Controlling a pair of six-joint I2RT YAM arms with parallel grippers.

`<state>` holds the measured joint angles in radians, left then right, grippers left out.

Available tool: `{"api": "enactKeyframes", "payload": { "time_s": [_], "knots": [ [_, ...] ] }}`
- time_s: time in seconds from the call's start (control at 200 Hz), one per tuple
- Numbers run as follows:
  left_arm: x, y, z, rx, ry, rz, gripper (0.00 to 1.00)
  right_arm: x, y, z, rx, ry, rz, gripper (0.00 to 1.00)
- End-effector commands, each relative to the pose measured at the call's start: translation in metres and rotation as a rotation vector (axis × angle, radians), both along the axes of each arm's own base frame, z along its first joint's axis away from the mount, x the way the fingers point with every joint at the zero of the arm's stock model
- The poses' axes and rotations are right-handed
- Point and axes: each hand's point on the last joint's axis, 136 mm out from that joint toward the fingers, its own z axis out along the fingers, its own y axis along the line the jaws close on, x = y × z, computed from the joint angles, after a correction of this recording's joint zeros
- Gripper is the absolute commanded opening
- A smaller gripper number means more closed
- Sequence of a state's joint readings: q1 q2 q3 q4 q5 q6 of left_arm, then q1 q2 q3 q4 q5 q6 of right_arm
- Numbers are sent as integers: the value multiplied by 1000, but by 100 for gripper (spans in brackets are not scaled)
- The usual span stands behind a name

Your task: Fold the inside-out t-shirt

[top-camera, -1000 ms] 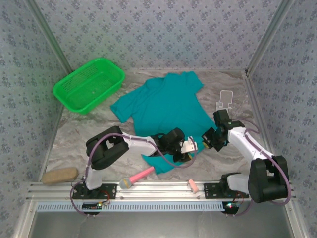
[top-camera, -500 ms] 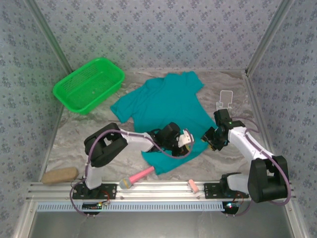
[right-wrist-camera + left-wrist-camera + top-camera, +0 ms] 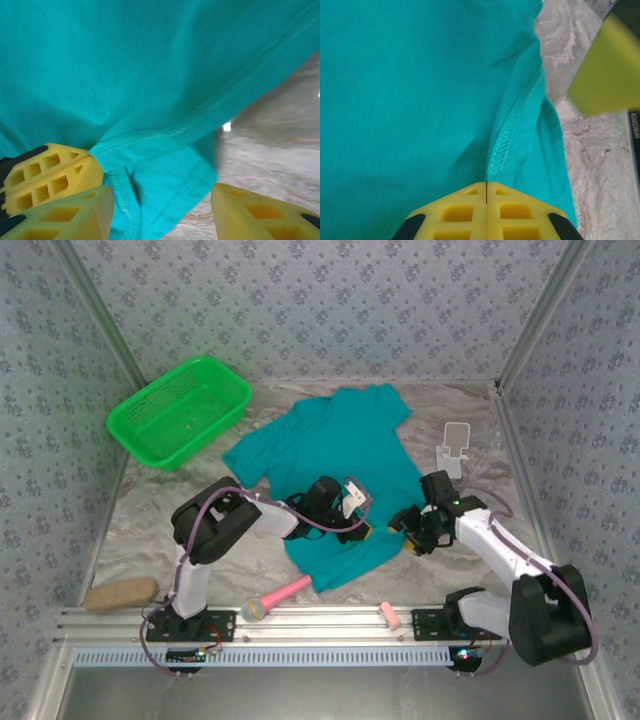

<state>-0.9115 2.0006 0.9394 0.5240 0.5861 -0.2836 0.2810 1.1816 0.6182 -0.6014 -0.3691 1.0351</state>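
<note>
The inside-out t-shirt [image 3: 335, 455] is plain teal cloth spread across the middle of the table, collar end toward the back. My left gripper [image 3: 362, 528] is at the shirt's near right edge. In the left wrist view the left gripper [image 3: 486, 184] is shut on a stitched seam of the t-shirt [image 3: 410, 100]. My right gripper [image 3: 402, 533] stands just right of it, open. In the right wrist view the right gripper [image 3: 160, 210] straddles a hanging corner of the t-shirt [image 3: 165, 180] without pinching it, and the left gripper's yellow fingers [image 3: 50, 175] hold the hem beside it.
A green mesh basket [image 3: 180, 410] sits at the back left. A white stand [image 3: 455, 448] is right of the shirt. A pink-handled brush [image 3: 280, 595] and a tan block [image 3: 120, 593] lie near the front rail, with a small pink piece [image 3: 388, 616] on it.
The left gripper closed on the shirt's edge and drew it back toward the shirt's middle. The right gripper opened, let go of the cloth and shifted left and nearer.
</note>
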Motion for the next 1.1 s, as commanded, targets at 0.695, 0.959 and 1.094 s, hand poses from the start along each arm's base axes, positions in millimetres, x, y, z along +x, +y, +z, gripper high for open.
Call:
{"api": "enactKeyframes", "payload": {
  "time_s": [0.695,0.959,1.094],
  "knots": [
    [2,-12,28,-67,-126,-16,60,49,23,18,83,16,-290,0],
    [19,-17,24,-16,-175,65,7,51,20,30,74,-32,-265,4],
    [40,-3,67,-84,-165,150,0,42,12,28,-37,-166,-34,42]
  ]
}}
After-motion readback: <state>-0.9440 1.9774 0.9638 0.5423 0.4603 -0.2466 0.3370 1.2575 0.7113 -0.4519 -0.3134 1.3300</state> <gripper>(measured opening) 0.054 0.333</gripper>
